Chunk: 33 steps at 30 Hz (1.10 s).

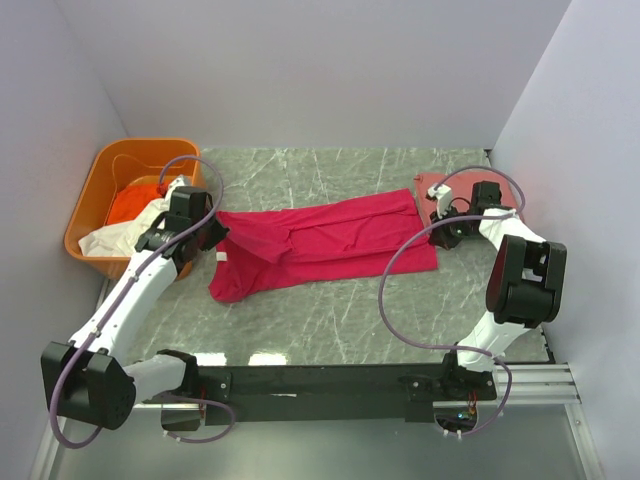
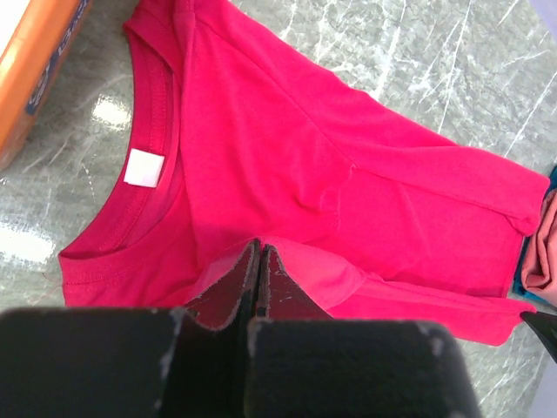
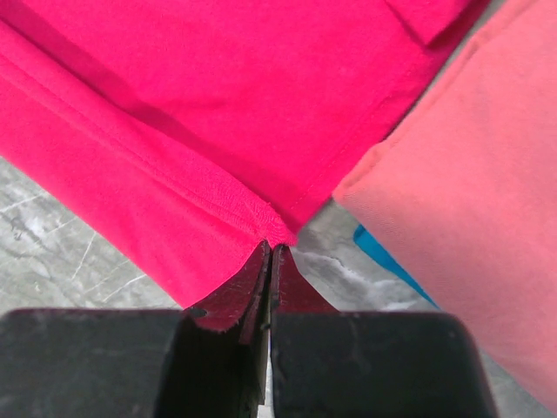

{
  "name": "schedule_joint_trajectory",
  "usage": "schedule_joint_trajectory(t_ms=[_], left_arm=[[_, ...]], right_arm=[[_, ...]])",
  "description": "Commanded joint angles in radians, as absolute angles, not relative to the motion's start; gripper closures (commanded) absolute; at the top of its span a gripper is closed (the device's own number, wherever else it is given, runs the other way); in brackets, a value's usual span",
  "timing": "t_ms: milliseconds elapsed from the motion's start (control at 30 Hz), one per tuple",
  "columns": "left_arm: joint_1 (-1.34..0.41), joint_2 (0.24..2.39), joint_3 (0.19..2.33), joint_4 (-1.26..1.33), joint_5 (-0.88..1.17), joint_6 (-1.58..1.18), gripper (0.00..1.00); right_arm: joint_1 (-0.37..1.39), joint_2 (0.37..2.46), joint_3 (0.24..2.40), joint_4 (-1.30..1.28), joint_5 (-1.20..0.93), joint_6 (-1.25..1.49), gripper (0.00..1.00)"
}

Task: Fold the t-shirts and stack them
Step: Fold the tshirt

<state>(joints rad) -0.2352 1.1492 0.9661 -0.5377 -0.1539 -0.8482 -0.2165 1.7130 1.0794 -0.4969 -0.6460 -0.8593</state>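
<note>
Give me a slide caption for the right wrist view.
Right gripper shut on a hem corner of the crimson t-shirt, beside a salmon-pink shirt.

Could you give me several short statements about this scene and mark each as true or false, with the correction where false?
1. The left gripper is shut on the crimson t-shirt. True.
2. The right gripper is open. False: it is shut on the crimson t-shirt's hem.
3. The orange tub is empty. False: orange cloth and white cloth lie in it.
4. A salmon-pink t-shirt lies next to the crimson one, near the right gripper. True.
5. A white label shows inside the crimson t-shirt's collar. True.
</note>
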Motion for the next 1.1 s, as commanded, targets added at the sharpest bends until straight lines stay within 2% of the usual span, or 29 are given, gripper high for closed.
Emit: schedule_joint_trajectory(t_ms=[0,1067], left_arm=[[-0.224,1.154,1.000,-0.489,-0.138,-0.812,1.00],[-0.186,1.259,1.054,-0.468,-0.127,-0.784,1.00]], right_arm=[[-0.213,1.724,1.123,-0.457,-0.627,-0.825,1.00],[-0.132,1.795,1.206,-0.393,-0.515,-0.692,1.00]])
